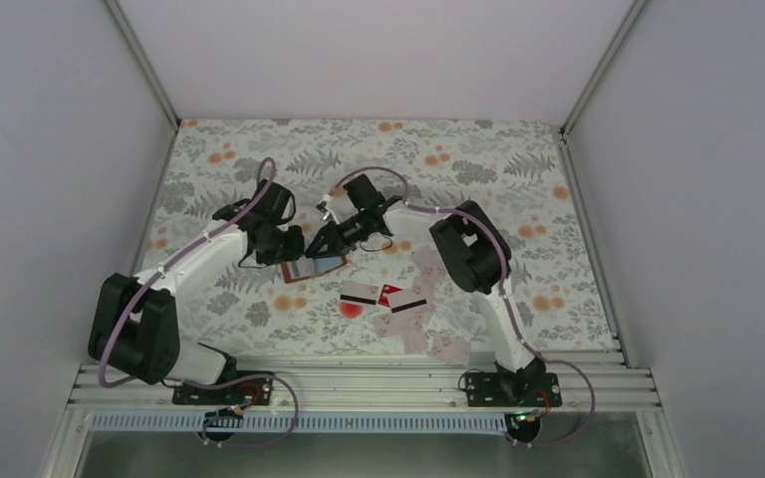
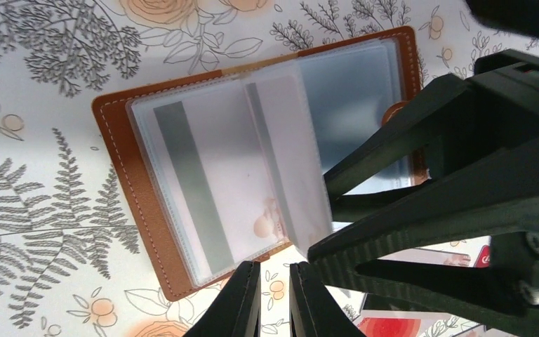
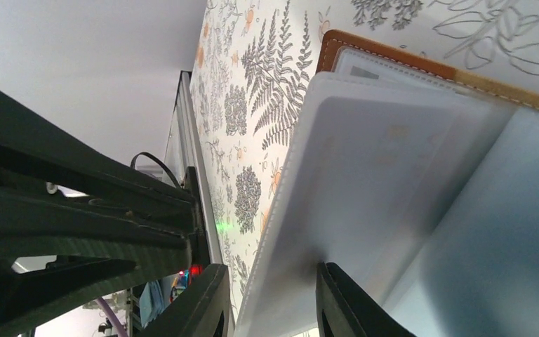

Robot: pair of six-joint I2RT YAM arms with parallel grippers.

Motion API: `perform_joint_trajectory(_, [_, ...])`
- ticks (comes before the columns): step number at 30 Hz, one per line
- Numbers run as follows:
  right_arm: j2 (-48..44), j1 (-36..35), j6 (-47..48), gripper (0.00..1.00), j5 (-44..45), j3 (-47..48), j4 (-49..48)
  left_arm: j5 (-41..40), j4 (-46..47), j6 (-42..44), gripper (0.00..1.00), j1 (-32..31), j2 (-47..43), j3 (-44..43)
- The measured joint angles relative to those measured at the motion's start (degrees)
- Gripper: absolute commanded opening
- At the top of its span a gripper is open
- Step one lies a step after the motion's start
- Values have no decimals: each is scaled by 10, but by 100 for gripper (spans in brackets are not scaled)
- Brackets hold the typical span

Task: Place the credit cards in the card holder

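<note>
The card holder [image 2: 116, 151] lies open on the cloth, brown leather with clear sleeves; in the top view it [image 1: 316, 267] sits between both grippers. A pale card with a grey stripe [image 2: 203, 182] shows inside a flat sleeve. One sleeve leaf [image 3: 365, 182] stands raised between the fingers of my right gripper [image 3: 270, 295]; the jaws stay part open, the right fingertip [image 3: 333, 281] against the leaf. My left gripper [image 2: 275, 298] hovers at the holder's near edge, jaws almost together with nothing between them. Loose credit cards [image 1: 360, 292] and a red one [image 1: 391, 296] lie to the right.
More pale cards [image 1: 405, 327] are scattered toward the right arm's base, one [image 1: 426, 264] under its forearm. A round red spot [image 1: 351, 310] is printed on one of the loose cards. A metal rail [image 1: 359, 383] borders the near edge, and white walls close in the sides.
</note>
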State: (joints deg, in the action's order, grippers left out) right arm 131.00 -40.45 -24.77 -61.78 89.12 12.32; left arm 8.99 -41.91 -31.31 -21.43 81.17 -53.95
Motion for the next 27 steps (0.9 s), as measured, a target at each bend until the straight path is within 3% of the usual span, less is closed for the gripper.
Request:
perform_joint_trajectory(9, [12,-15,21,39,8,63,47,-5,-13,0,13,3,-33,-2])
perform_joint_trajectory(27, [82,-69,48,39,-18,110,85,-22,-52,-11,13,21,-69,-40])
